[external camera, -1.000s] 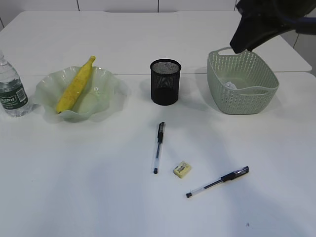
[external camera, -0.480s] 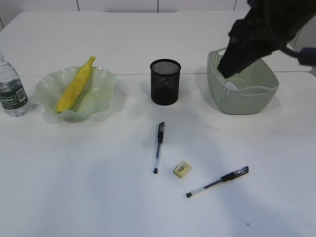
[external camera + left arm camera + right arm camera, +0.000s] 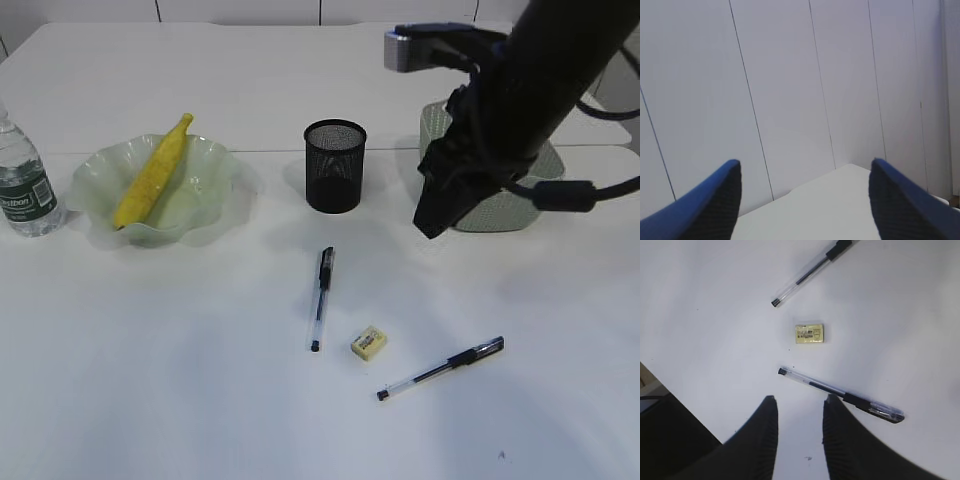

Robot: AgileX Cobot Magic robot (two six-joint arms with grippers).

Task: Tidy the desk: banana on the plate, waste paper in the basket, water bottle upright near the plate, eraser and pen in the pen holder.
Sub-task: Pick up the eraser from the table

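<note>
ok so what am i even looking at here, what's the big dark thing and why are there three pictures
The big dark thing is a robot arm, ending in the right gripper, a two-fingered claw. One picture looks at the table from outside; the other two come from cameras on each arm's wrist. The right wrist view looks down past its empty, partly open gripper at two pens and a yellow eraser. The left gripper is open, empty and faces a wall. Also on the table: a banana on a plate, a water bottle, a black mesh pen holder and a green basket.
</note>
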